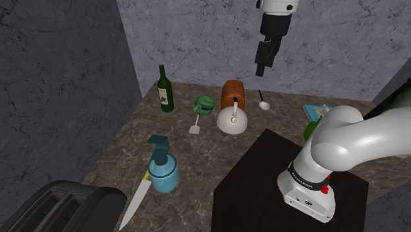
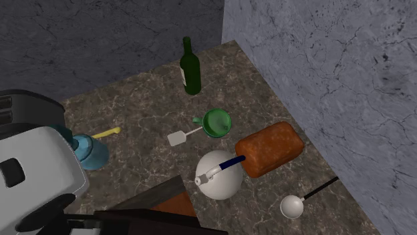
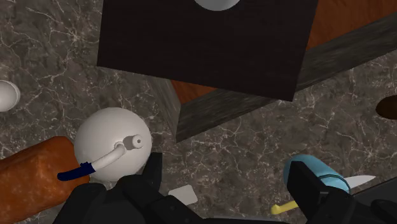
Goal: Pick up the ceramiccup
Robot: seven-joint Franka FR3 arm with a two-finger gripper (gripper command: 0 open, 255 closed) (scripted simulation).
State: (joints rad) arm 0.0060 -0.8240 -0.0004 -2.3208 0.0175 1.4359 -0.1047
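Green cup (image 1: pixel 205 103), small side handle: probably light, rigid, slick, breakable; pinch across the rim. Gripper (image 1: pixel 262 68) overhead, jaws apart, empty.

The green cup (image 1: pixel 205 103) looks smooth, the bottle (image 1: pixel 165 89) glassy, the countertop (image 1: pixel 197 171) veined stone.

A green wine bottle (image 1: pixel 165 91) is stood near the marble counter's (image 1: pixel 197 178) far corner. A bread loaf (image 1: pixel 232 93) is set along the far edge, with a white kettle (image 1: pixel 232 121) just beside it. A blue spray bottle (image 1: pixel 163 170) and a black toaster (image 1: pixel 59 207) are placed toward the near edge.
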